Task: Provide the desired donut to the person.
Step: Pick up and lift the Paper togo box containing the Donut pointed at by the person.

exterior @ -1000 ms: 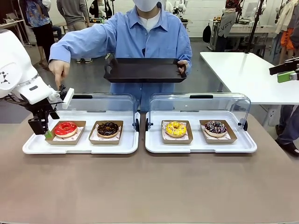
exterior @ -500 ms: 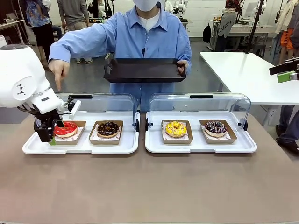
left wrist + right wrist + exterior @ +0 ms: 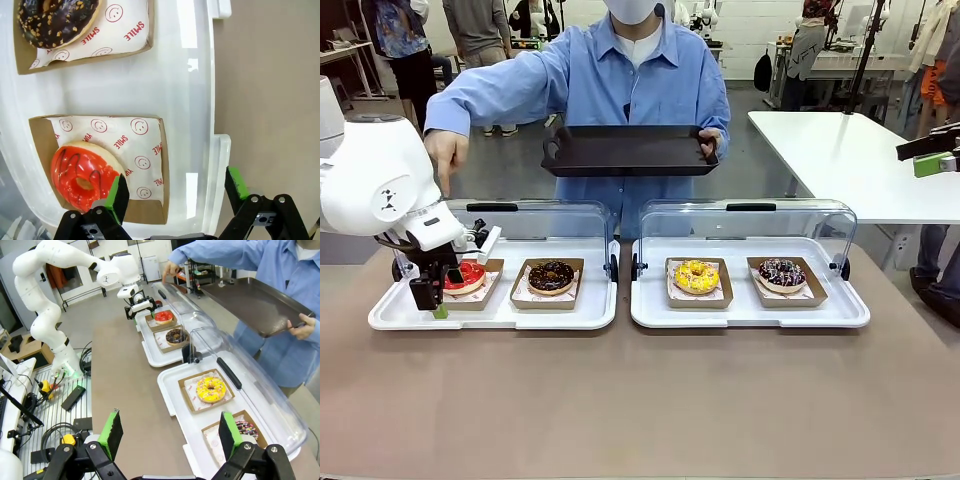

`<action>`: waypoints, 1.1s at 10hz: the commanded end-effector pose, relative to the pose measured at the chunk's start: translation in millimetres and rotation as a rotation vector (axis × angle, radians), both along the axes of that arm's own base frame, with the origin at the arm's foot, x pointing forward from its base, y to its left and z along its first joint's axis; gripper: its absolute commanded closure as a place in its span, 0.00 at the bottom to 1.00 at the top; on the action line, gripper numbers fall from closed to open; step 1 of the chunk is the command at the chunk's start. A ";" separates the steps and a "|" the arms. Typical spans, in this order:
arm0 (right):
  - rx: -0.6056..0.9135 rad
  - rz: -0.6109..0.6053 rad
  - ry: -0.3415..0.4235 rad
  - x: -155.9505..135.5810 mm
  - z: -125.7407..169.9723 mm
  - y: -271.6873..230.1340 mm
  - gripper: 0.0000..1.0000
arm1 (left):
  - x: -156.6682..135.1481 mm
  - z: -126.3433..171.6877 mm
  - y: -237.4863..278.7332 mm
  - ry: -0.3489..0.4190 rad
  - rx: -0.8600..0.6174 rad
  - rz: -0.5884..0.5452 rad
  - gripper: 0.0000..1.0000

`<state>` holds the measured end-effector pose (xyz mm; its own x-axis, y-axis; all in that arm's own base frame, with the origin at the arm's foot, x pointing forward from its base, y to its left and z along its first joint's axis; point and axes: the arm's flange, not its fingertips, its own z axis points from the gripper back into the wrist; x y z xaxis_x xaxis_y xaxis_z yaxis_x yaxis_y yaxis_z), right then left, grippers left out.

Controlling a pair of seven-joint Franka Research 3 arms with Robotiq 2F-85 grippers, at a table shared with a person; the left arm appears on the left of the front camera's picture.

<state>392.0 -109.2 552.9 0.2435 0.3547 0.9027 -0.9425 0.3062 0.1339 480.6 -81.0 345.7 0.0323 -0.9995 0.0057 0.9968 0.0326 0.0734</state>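
The person (image 3: pixel 640 80) stands at the far side and points a finger (image 3: pixel 445 170) down at the red donut (image 3: pixel 468 274). The other hand holds out a black tray (image 3: pixel 630 150). The red donut (image 3: pixel 82 175) lies in a brown paper-lined box (image 3: pixel 150 150) at the left end of the left white tray (image 3: pixel 520 315). My left gripper (image 3: pixel 435 298) hangs open low over that box's near side. In the left wrist view its gripper (image 3: pixel 177 190) has one green pad beside the donut, the other past the tray's rim. My right gripper (image 3: pixel 170 432) is open, high at the table's right end.
A chocolate nut donut (image 3: pixel 551 275) sits beside the red one. The right white tray (image 3: pixel 750 318) carries a yellow donut (image 3: pixel 696 275) and a dark sprinkled donut (image 3: pixel 781 271). Clear lids (image 3: pixel 750 215) stand raised behind both trays. Bare brown table (image 3: pixel 640 400) lies in front.
My left arm has swung right and toward the near side, lowering its open gripper onto the near edge of the red donut's box. The person and the right arm stay as they were.
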 end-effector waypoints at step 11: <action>0.004 0.006 -0.001 0.7 0.0 -0.7 0.00 | 25.7 -6.9 -25.5 0.033 0.006 -0.063 0.00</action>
<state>392.0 -109.3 552.9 0.2435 0.3547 0.9027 -0.9425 0.3063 0.1339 499.6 -106.5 339.5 -0.0300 -0.9995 0.0032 0.9981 -0.0298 0.0542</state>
